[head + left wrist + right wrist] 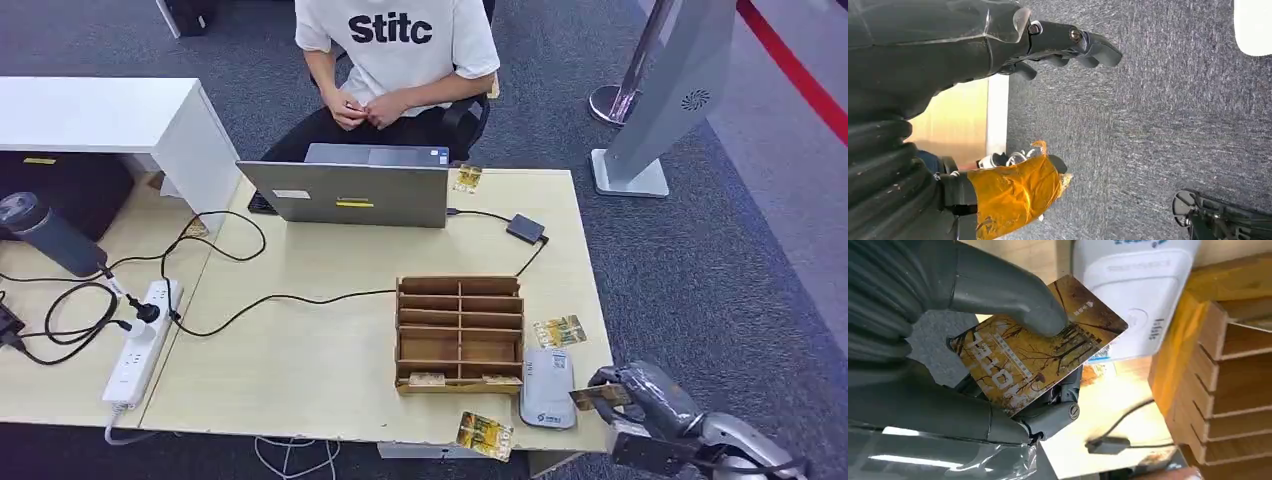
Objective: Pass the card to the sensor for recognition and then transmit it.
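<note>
My right hand (pixel 640 395) pinches hotel key card (pixel 1035 357) under thumb, off table's (pixel 300 370) near-right corner, at 3 o'clock from white card reader (pixel 547 390). My left hand (pixel 1068 45) holds nothing, fingers loosely curled over grey carpet (pixel 1158 125)

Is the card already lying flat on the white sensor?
No: the right hand grips the card under its thumb, held in the air off the table's edge, beside the white sensor rather than on it.
</note>
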